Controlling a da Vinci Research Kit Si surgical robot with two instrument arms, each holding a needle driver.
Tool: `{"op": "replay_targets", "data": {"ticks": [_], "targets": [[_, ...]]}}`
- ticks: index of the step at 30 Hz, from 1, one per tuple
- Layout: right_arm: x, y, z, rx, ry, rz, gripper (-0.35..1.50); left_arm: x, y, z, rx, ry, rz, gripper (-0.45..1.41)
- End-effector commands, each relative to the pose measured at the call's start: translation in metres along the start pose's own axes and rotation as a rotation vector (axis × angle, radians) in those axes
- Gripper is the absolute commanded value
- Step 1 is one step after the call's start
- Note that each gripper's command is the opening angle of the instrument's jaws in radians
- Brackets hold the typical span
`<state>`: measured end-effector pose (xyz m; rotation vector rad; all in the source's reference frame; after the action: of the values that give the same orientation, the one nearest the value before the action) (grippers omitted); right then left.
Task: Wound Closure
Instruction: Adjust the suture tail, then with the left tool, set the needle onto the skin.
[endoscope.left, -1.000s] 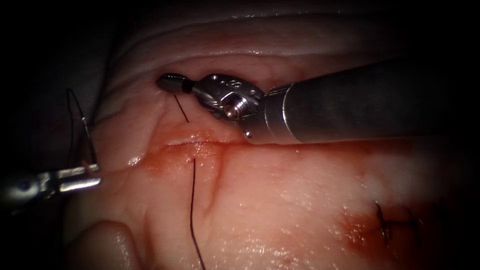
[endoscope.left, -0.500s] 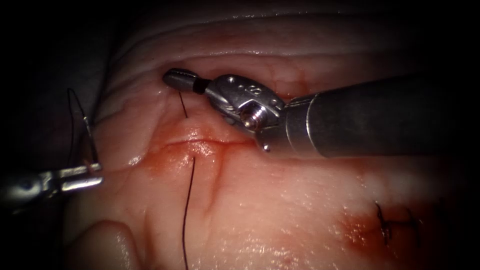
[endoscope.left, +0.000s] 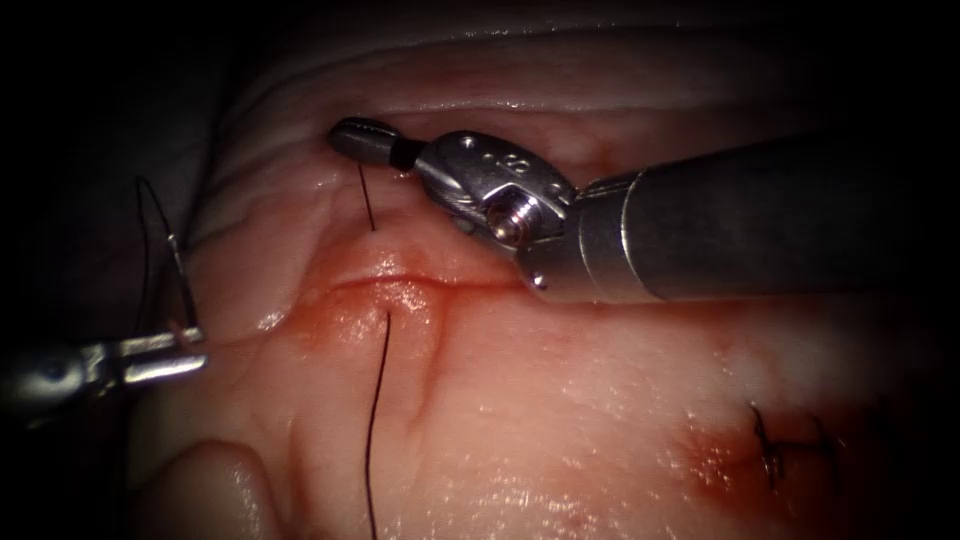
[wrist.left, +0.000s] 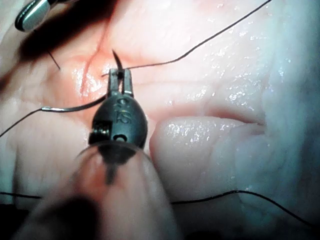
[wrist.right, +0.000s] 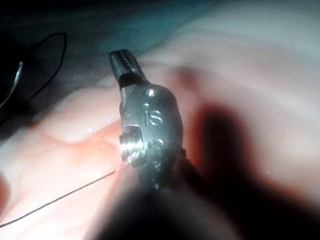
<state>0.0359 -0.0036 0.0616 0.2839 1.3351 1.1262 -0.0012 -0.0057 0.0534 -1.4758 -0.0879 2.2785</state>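
Note:
In the endoscope view the tissue (endoscope.left: 560, 400) has its cut (endoscope.left: 400, 283) wet with red fluid. My right tool (endoscope.left: 360, 143) lies just beyond the cut, its jaws shut on a short end of thread (endoscope.left: 366, 200) that rises from the tissue. A longer strand of thread (endoscope.left: 375, 420) leaves the near lip and runs toward the front. My left tool (endoscope.left: 175, 350) sits off the cut's left end, shut on the curved needle (endoscope.left: 180, 280) near one end. The needle is clear of the tissue. The left wrist view has those jaws (wrist.left: 120, 80) clamped on the needle (wrist.left: 115, 59).
Finished dark stitches (endoscope.left: 790, 450) sit on the tissue at the lower right. The right tool's thick shaft (endoscope.left: 760, 220) crosses above the cut's right part. A rounded fold of tissue (endoscope.left: 210, 490) bulges at the front left. Thread (endoscope.left: 142, 230) loops up from the needle.
The right tool has moved right and slightly up, drawing the short thread end more upright. The long strand's lower part has swung left. The left tool and needle have stayed put.

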Motion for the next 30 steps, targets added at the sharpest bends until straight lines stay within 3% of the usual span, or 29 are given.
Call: {"op": "replay_targets", "data": {"ticks": [1,9,11,13,17,24,30], "targets": [[-0.0003,-0.0002,0.0007,0.002,0.000,0.003,-0.35,-0.0004,0.0003,0.0007,-0.002,0.000,0.000,-0.45],[-0.0005,-0.0004,0.0003,0.009,-0.004,-0.005,-0.35,-0.0005,0.0002,0.0008,-0.002,0.000,0.000,-0.45],[-0.0004,-0.0004,0.0000,0.011,-0.004,-0.027,0.31,-0.0007,-0.0002,0.0011,-0.002,0.000,0.000,-0.45],[-0.0001,-0.0002,-0.0005,0.016,0.011,-0.025,0.81,-0.0012,-0.0007,0.0015,0.002,-0.002,0.001,-0.45],[0.0014,0.0005,-0.0018,0.028,0.090,-0.044,1.21,-0.0030,-0.0030,0.0026,0.027,-0.019,0.002,-0.45],[0.0050,0.0015,-0.0056,0.058,0.154,-0.008,1.28,-0.0048,-0.0082,0.0048,0.079,-0.058,-0.019,-0.45],[0.0071,0.0026,-0.0095,0.045,0.172,-0.006,1.10,-0.0051,-0.0128,0.0069,0.090,-0.068,-0.041,-0.45]]}}
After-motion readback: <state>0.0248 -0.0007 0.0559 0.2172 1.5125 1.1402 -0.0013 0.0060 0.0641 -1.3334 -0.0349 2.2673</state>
